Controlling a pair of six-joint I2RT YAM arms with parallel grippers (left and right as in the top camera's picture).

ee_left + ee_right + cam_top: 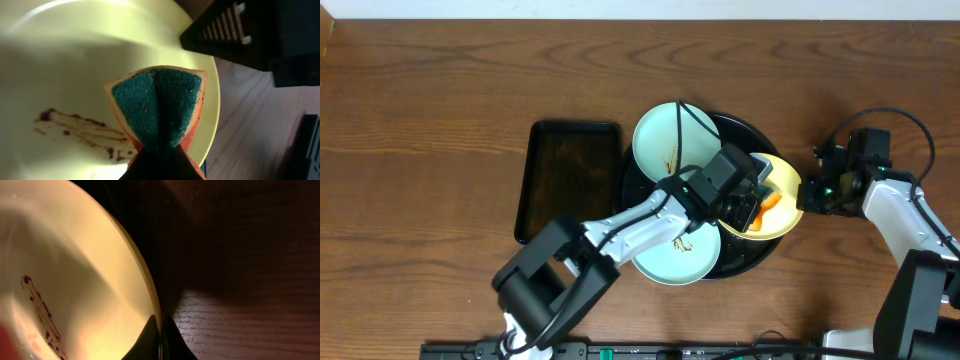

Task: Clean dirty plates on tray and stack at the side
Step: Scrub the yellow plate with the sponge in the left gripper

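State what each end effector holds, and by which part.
The left end effector pinches a sponge at its folded end; the right end effector clamps the yellow plate by its rim.

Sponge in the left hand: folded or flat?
Folded. The sponge creases down its green face, pinched at the base by the left hand.

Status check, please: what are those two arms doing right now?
Left gripper shut on sponge, over smeared yellow plate. Right gripper pinches its rim. Nothing blocking.
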